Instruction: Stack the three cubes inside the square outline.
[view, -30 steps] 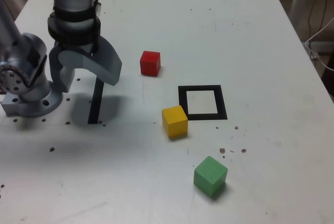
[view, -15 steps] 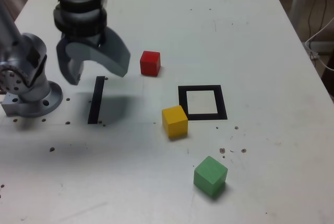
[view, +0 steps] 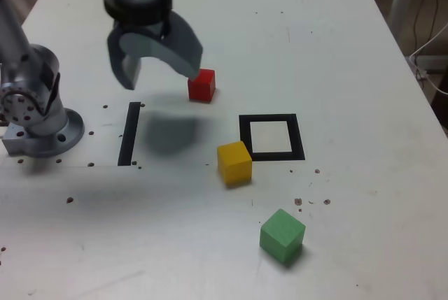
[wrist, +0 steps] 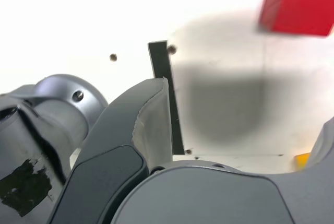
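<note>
We count three cubes on the white bench (view: pixel 336 55), one of each colour, none stacked and none inside the square (view: pixel 271 137). There is one square, a black frame with a white centre, and one straight black strip (view: pixel 129 133).

Our hand (view: pixel 157 73) hangs above the bench with its two jaws spread wide and nothing between them. In the exterior view the red cube (view: pixel 201 84) sits just beside the hand, at the tip of the jaw on that view's right; we cannot tell whether that jaw touches it or only overlaps it from above. The wrist view shows the same cube (wrist: pixel 296 2) lying ahead of the hand, blurred, clear of the gap between the jaws.

The strip lies below the hand, close to its shadow; in the wrist view it (wrist: pixel 166 93) runs along the edge of one jaw. The square is farther off, beyond the red cube on the exterior view's right and nearer the camera. The yellow cube (view: pixel 234 162) stands at the square's near corner, outside the frame, its edge touching or all but touching the border. The green cube (view: pixel 282 235) is the farthest from the hand, well apart from the others, towards the bench's near edge.

One arm base (view: pixel 38 115) stands on the exterior view's left of the hand.
</note>
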Controlling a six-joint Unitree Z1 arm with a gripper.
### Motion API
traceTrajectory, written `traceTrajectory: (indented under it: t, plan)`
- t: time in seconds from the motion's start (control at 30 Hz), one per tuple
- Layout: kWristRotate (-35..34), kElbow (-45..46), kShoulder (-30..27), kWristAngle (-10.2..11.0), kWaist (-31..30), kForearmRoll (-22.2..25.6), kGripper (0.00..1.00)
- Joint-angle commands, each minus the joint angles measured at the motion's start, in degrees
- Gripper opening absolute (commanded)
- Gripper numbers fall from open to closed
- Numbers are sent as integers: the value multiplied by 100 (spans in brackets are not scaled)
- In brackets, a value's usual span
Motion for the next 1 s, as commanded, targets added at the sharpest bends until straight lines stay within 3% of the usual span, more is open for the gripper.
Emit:
traceTrajectory:
  t: [0.0,0.2,0.57,0.97]
  plan:
    - [163,-171,166,80,105,39,99]
    - [632,-520,577,197,417,37,99]
    - [1219,-832,1447,226,1158,-223,99]
    - [1457,-1026,1955,196,1363,-352,92]
